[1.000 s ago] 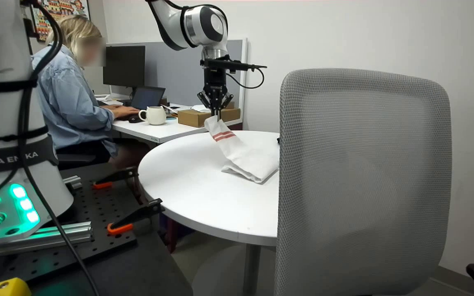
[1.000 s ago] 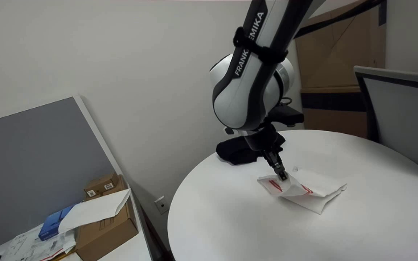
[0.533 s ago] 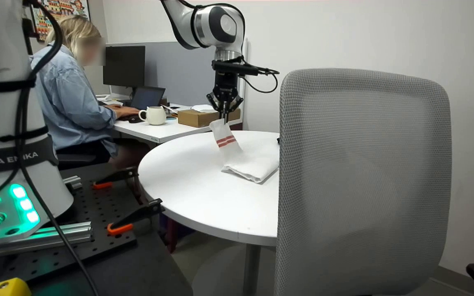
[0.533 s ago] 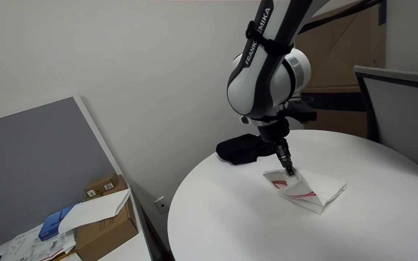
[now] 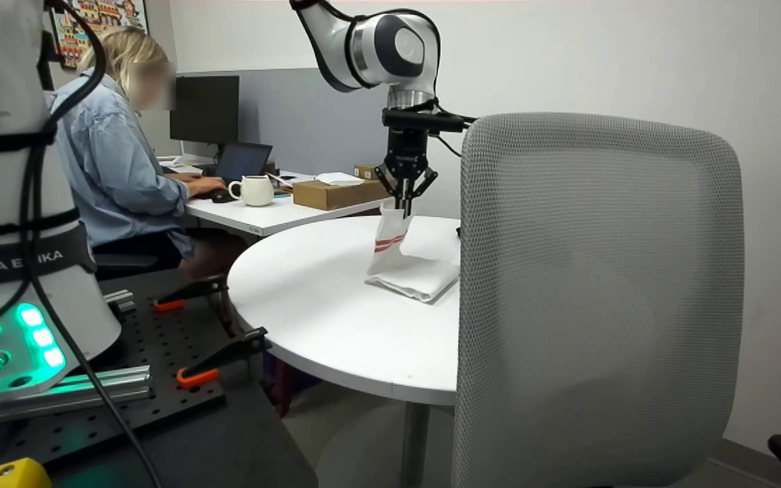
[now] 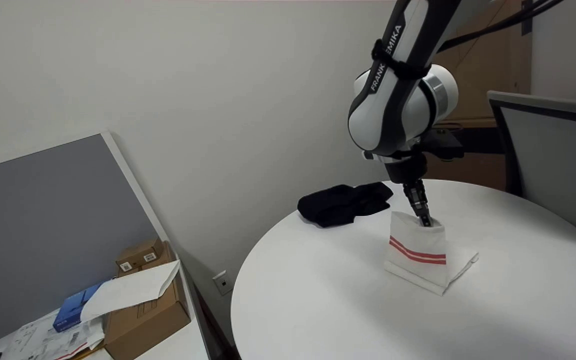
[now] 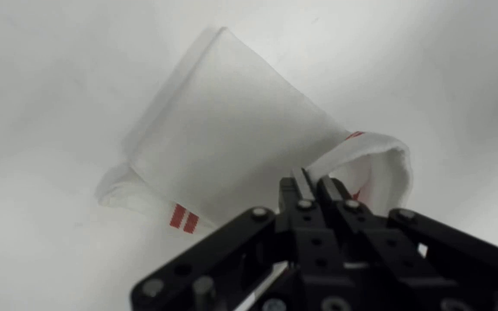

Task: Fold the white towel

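The white towel lies partly on the round table, with one end lifted by my gripper. In an exterior view the lifted end of the towel stands up with its red stripes showing. The gripper pinches its top edge. In the wrist view the flat folded part of the towel lies beyond the fingers. The gripper is shut on the edge, which curls to the right of the fingertips. Another red-striped piece shows at lower left, partly hidden by the gripper.
The round white tabletop bears a dark cloth near its far edge. A grey mesh chair hides part of the table in an exterior view. A desk with a cardboard box and a mug stands behind, where a person sits.
My gripper has moved right in both exterior views, carrying the towel's striped end. That end now stands upright over the flat part instead of slanting off to the left.
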Available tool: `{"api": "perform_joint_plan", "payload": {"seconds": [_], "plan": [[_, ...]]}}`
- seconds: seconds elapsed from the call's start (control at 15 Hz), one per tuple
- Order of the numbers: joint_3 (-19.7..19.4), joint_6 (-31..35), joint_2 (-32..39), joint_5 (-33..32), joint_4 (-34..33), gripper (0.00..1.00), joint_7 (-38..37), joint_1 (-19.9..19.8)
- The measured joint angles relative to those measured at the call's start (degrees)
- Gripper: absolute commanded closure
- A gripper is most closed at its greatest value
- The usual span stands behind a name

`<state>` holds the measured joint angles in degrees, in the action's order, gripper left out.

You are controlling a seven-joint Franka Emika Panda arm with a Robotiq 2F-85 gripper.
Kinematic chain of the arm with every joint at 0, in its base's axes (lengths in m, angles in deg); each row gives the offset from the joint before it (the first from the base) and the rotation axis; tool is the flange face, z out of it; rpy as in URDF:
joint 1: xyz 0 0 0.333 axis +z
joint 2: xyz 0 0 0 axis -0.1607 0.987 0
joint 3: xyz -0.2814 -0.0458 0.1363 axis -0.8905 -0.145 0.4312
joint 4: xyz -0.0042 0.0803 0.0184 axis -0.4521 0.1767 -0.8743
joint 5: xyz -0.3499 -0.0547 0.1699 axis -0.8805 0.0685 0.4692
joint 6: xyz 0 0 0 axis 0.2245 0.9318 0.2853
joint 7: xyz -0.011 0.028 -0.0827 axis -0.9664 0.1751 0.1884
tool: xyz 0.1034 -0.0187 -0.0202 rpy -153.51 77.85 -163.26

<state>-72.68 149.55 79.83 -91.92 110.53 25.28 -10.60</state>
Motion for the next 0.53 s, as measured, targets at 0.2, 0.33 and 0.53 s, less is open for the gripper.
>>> {"api": "perform_joint_plan", "payload": {"seconds": [0.2, 0.33, 0.53], "plan": [[-2.12, 0.62, 0.37, -1.55, -0.71, 0.68, -0.24, -1.28], [-3.79, 0.67, 0.63, -3.21, -1.07, 0.62, -0.61, -2.28], [-6.17, 0.67, 1.19, -6.7, -1.23, 0.39, -1.75, -3.5]]}}
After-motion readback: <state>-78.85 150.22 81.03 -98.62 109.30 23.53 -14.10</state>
